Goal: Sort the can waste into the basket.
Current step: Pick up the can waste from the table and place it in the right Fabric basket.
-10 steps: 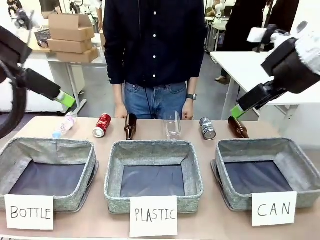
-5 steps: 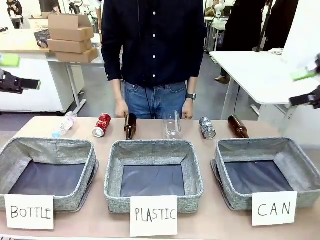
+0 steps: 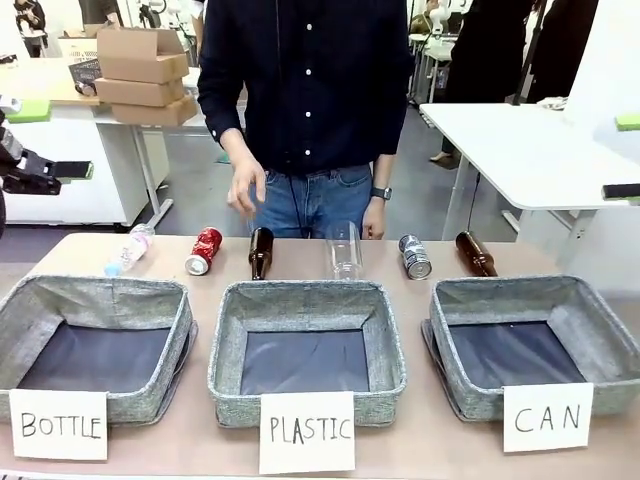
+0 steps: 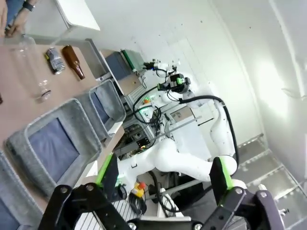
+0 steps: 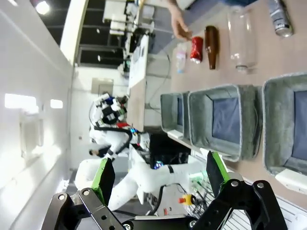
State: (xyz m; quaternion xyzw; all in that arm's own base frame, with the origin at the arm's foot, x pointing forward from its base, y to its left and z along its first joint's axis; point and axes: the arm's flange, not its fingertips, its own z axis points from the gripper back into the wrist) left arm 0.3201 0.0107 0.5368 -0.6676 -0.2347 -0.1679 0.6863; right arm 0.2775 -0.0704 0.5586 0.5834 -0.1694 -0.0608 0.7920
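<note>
Two cans lie on the table's far side: a red can (image 3: 204, 250) (image 5: 197, 49) at the left and a silver can with dark print (image 3: 414, 256) (image 4: 56, 60) (image 5: 279, 19) right of middle. The grey basket (image 3: 505, 290) (image 4: 106, 98) (image 5: 288, 86) with the "CAN" sign (image 3: 548, 416) stands at the front right, nothing inside. My left gripper (image 3: 50, 140) (image 4: 164, 175) hangs open high at the left edge, far from both cans. My right gripper (image 3: 625, 157) (image 5: 160, 177) is open high at the right edge, above and beyond the basket.
Grey bins signed "BOTTLE" (image 3: 95, 290) and "PLASTIC" (image 3: 305, 295) stand left and middle. Two brown glass bottles (image 3: 260, 252) (image 3: 476, 252), a clear bottle on its side and a small plastic bottle (image 3: 130, 248) share the far row. The person's hand (image 3: 245, 185) is raised above the table.
Both arms have pulled up and outward to the picture's edges. The person's hand on the picture's left has lifted off the table edge.
</note>
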